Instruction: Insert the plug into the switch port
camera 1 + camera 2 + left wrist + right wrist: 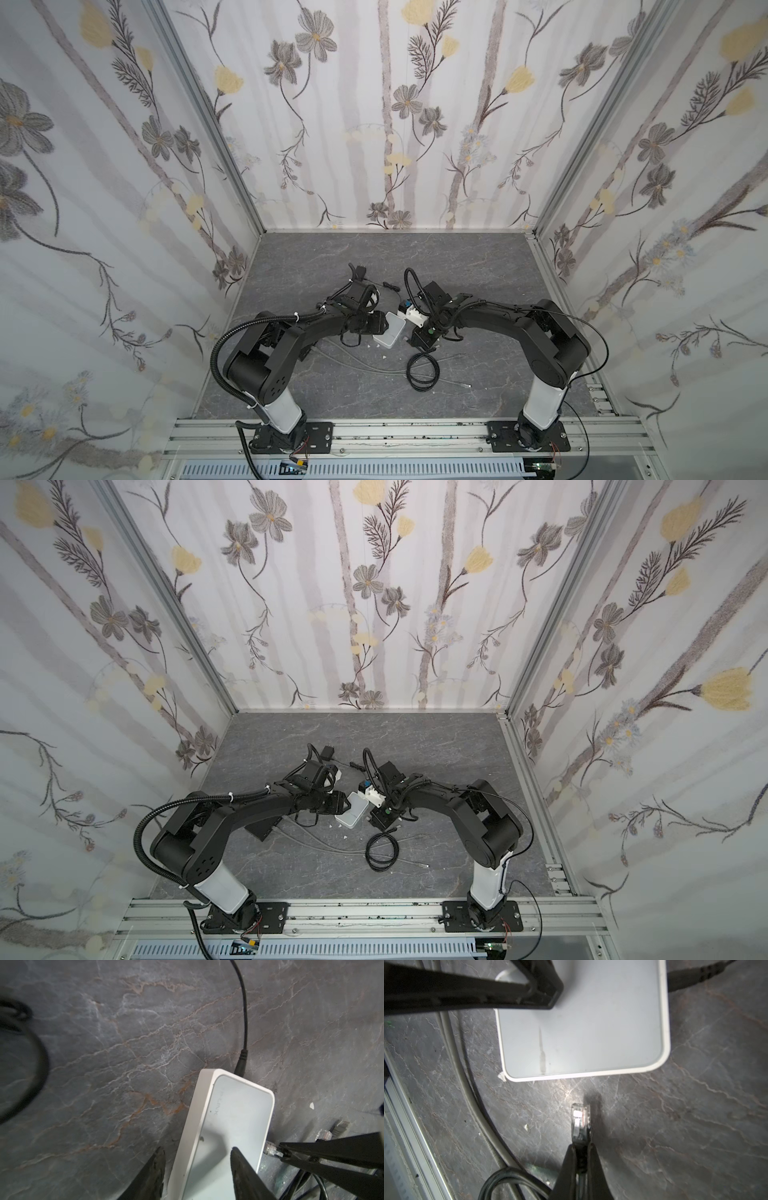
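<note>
On the grey tabletop (695,1105), right end effector (581,1144) pinches plug (579,1118), left end effector (196,1149) spread.

Top views overlook everything from above; wrist views closely share the switch (234,1113).

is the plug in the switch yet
Out: the plug, pinched in the right fingers, sits short of the switch; table shows between.
</note>
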Tool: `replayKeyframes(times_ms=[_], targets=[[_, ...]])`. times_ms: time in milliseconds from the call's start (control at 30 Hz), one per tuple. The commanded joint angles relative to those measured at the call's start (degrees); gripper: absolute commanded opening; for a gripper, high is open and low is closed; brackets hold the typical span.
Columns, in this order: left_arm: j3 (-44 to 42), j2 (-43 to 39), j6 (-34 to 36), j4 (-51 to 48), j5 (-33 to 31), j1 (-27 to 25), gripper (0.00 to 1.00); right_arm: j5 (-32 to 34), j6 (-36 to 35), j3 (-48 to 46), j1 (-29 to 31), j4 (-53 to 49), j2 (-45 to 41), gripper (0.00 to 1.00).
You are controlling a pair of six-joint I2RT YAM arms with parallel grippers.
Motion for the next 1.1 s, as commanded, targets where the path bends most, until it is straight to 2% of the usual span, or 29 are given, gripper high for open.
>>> replayKeyframes(times_ms=[0,133,200,267,400,467,533,633,700,767,900,1067], targets=[[-0.48,-4.96,0.45,-0.18,-2.18,0.03,0.65,-1.54,-0.37,0.01,0.24,1.39,-2.94,0.0],[-3.36,-17.3,0.77,1.43,-3.28,-0.65,0.68,-4.95,-2.78,-0.88,1.71,-0.23,-8.88,0.0],[-7.5,-26.23,0.82,6.57,-2.83,-1.39,0.68,-8.58,-3.98,-1.23,3.11,-1.16,-11.63,0.0],[-11.47,-34.34,0.85,12.81,0.46,-1.88,0.66,-11.84,-4.63,-2.17,5.08,-1.75,-14.47,0.0],[-10.33,-42.62,7.02,12.02,7.87,-3.8,0.58,-14.41,-4.82,-4.02,8.57,-3.41,-19.67,0.0],[-7.49,-46.47,15.5,7.16,14.28,-6.15,0.52,-15.42,-4.67,-5.07,10.52,-4.11,-23.8,0.0],[-4.8,-51.1,28.13,-1.8,17.86,-8.93,0.52,-16.36,-4.78,-5.59,11.25,-5.44,-27.17,0.0],[-3.5,-57.76,45.38,-14.2,21.77,-11.16,0.62,-16.81,-5.12,-5.51,12.31,-7.66,-31.58,0.0],[-3.74,-60.16,51.21,-19.02,24.04,-11.18,0.6,-18.99,-5.67,-5.45,12.69,-8.38,-33.98,0.0],[-4.32,-61.11,53.22,-21.37,25.85,-11.18,0.57,-19.35,-5.66,-5.14,13.02,-8.78,-36.15,0.0],[-4.79,-59.07,51.37,-20.97,30.24,-11.33,0.53,-17.95,-4.17,-4.34,14.29,-7.9,-39.23,0.0],[-4.18,-55.37,49.65,-18.85,29.63,-12.56,0.51,-17.43,-3.68,-2.48,17.07,-7.31,-39.18,0.0]])
